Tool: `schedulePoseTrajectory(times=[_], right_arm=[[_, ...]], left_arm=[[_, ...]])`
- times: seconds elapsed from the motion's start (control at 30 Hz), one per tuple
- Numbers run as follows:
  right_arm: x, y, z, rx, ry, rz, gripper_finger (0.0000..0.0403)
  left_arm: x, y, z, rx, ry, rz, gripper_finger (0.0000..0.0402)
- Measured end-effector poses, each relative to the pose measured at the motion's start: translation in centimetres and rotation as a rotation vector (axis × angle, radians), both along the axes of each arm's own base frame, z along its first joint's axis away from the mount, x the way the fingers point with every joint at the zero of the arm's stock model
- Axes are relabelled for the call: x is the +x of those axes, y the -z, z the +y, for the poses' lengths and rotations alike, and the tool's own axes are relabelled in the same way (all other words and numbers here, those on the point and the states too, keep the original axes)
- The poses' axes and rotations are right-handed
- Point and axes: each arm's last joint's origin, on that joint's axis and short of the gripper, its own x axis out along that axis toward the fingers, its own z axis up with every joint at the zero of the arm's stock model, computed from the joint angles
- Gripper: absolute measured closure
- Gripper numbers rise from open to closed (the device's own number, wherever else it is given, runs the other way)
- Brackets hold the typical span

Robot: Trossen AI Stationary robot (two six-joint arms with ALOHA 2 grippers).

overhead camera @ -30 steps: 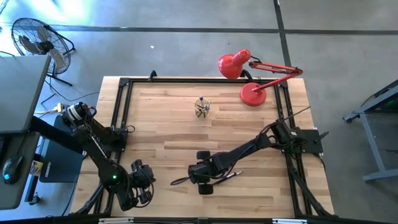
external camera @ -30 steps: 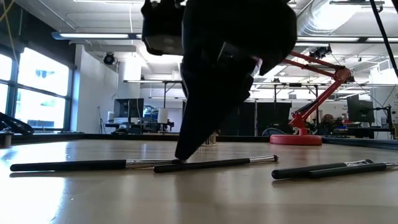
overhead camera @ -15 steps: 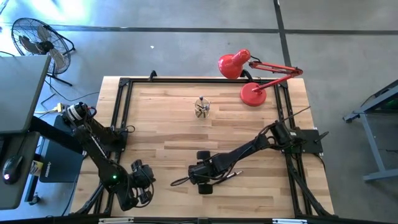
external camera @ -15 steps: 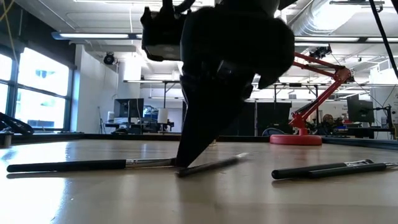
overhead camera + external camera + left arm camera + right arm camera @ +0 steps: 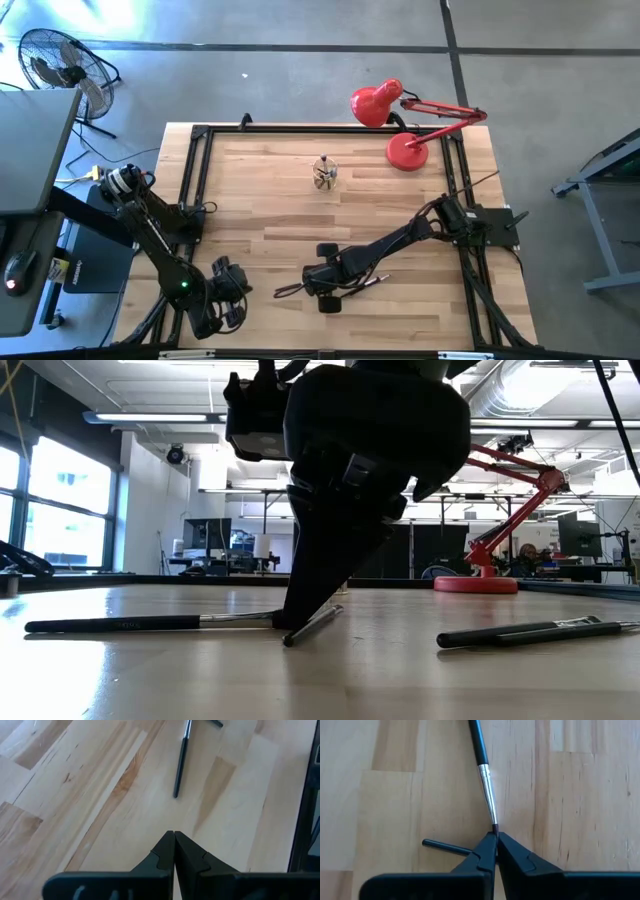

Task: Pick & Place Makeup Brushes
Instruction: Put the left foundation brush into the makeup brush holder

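Table: right gripper fingers closed, brush swung.

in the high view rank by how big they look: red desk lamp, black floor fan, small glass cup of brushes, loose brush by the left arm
1. Black floor fan and red desk lamp: alike, not ranked.
2. Loose dark brush on the wooden table, long but thin.
3. Small glass cup holding brushes, though close.

The high view looks straight down on the whole tabletop from well above. The low view sits at tabletop height, facing level across it toward the red lamp at the far edge, which the high view also shows. Each wrist view looks close down onto the wood past its own end effector.
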Motion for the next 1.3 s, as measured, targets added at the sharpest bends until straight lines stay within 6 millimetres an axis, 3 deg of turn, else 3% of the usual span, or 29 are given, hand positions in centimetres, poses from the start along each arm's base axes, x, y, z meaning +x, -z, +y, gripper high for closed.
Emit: schedulePoseTrajectory(times=[0.13, 0.27, 0.47, 0.6, 0.87, 1.3], right_arm=[[-0.3, -0.6, -0.1, 0.043, 0.037, 0.020, 0.0400], [-0.7, -2.4, -0.2, 0.090, 0.116, 0.041, 0.0401], [-0.7, -4.7, -0.7, 0.130, 0.183, 0.100, 0.0402], [-0.3, -6.4, -1.5, 0.135, 0.241, 0.116, 0.0402], [0.9, -8.6, -3.1, 0.200, 0.266, 0.089, 0.0403], [2.1, -9.4, -3.7, 0.276, 0.218, -0.014, 0.0403]], left_arm=[[0.1, -0.1, 0.0, 0.037, 0.016, -0.025, 0.0387], [0.8, -0.1, 0.5, 0.089, 0.054, -0.019, 0.0342], [3.5, -0.3, 2.5, 0.185, 0.135, 0.049, 0.0260], [6.0, -0.8, 4.4, 0.183, 0.251, 0.140, 0.0230], [9.1, -1.6, 6.5, 0.152, 0.315, 0.084, 0.0225], [10.3, -1.7, 8.2, 0.180, 0.313, 0.082, 0.0225]])
